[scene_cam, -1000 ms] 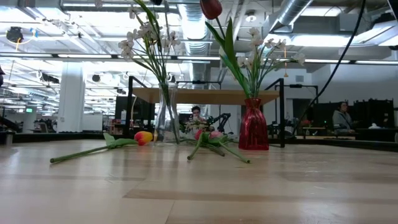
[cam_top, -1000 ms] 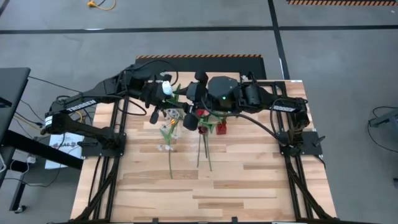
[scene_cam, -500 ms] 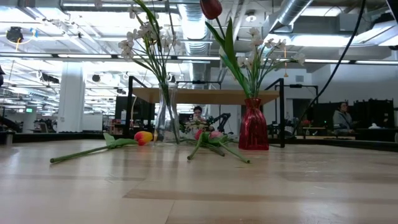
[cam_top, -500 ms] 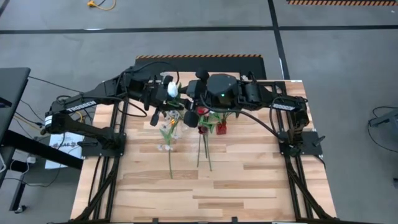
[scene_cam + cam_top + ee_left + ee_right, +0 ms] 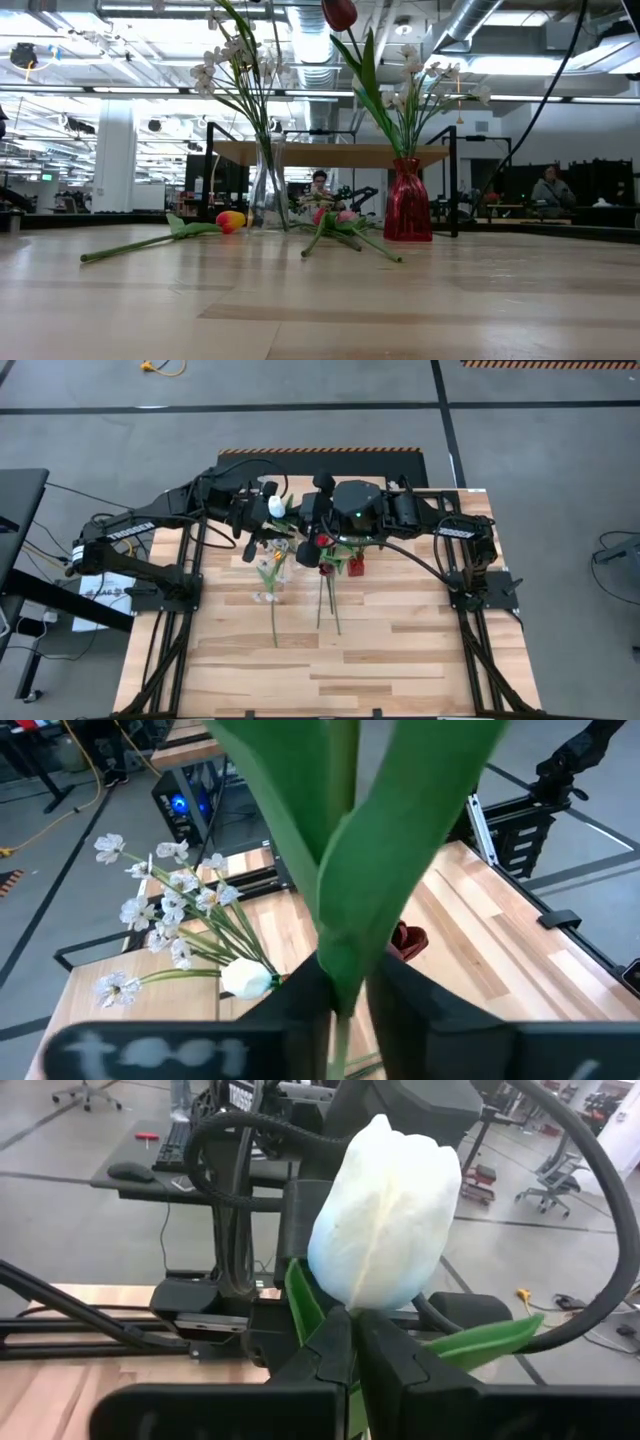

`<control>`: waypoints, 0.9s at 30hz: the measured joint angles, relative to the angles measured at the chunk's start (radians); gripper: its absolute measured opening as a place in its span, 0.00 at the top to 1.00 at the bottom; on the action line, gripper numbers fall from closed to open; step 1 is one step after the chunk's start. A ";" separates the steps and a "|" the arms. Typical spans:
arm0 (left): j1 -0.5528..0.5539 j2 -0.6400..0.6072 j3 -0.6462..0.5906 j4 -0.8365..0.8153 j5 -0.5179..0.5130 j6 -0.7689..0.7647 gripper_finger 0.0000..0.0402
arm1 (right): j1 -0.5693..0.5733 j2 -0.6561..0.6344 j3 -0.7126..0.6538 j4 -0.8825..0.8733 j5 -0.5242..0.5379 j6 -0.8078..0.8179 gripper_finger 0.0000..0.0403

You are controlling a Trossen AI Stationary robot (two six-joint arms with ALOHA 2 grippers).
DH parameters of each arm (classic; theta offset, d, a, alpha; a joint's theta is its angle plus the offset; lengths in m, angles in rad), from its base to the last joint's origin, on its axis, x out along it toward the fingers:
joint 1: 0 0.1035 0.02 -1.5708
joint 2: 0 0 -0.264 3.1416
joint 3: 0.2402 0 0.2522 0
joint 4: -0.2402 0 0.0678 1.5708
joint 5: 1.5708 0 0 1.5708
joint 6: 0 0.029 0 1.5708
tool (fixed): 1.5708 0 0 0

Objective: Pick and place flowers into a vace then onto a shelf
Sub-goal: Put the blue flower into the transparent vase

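The large plank-patterned wooden worktop (image 5: 400,660) carries a small light-wood shelf on thin black legs (image 5: 330,153) at its far side, with a clear glass vase (image 5: 266,195) and a red glass vase (image 5: 407,200) in front of it, both holding flowers. Above them the right gripper (image 5: 352,1342) is closed on the stem under a white tulip (image 5: 385,1215). The left gripper (image 5: 348,995) is starting to release the same green stem (image 5: 343,780) from nearly closed fingers. An orange-yellow tulip (image 5: 229,220) and other long-stemmed tulips (image 5: 340,228) lie on the worktop.
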 joint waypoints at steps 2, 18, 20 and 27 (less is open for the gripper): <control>0.000 0.000 0.000 -0.001 -0.013 0.000 0.80 | 0.000 0.000 0.000 0.000 -0.001 0.000 0.99; -0.033 -0.095 0.000 -0.086 -0.163 -0.011 0.52 | 0.000 0.000 0.000 -0.013 0.017 0.007 1.00; -0.040 -0.120 0.000 -0.077 -0.184 -0.011 0.52 | 0.000 0.000 0.000 -0.013 0.017 0.009 1.00; -0.046 -0.220 0.000 -0.032 -0.207 -0.057 0.52 | -0.001 0.000 0.000 -0.013 0.125 0.087 1.00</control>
